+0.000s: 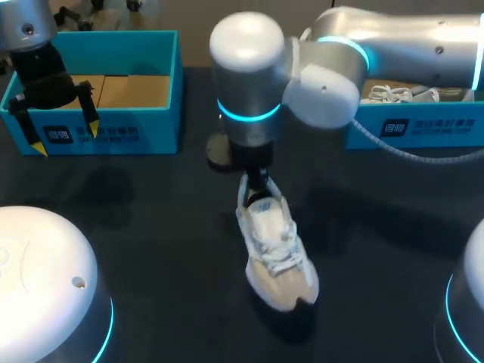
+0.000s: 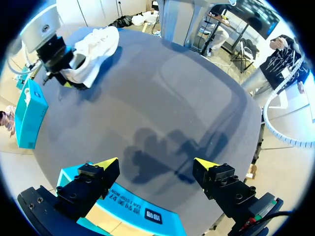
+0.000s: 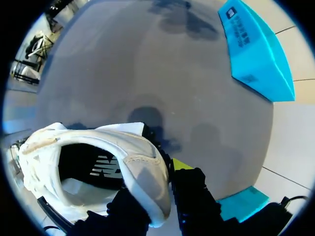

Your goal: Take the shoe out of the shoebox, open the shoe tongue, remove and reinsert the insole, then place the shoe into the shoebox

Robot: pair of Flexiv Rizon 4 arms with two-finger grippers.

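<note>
The dark desk (image 1: 151, 227) fills most of the head view. An open blue left box (image 1: 113, 134) stands at the upper left of the frame, with only its bare cardboard floor showing. A right box (image 1: 431, 127) at the upper right has something white with laces inside. The right arm (image 1: 393, 38) comes in from the upper right and reaches to the middle of the frame, and the left arm (image 1: 30, 30) hangs over the left box. The shoe (image 1: 276, 253) is out of the box and hangs above the desk just below the centre. Its long axis runs from the heel, near the centre, to the toe at the lower right. The right fingers (image 3: 183, 164) are clamped on the heel collar, one inside the opening and one outside, so this arm has the shoe. The left fingers (image 1: 92, 121) stand wide apart, hold nothing and are well apart from the shoe. From them the shoe lies toward the lower right, so I judge that the left arm must cross the desk to help with the tongue. The shoe is white with a pale mesh toe, white laces crossing its top and a dark inside. I cannot tell whether the tongue is lifted.
</note>
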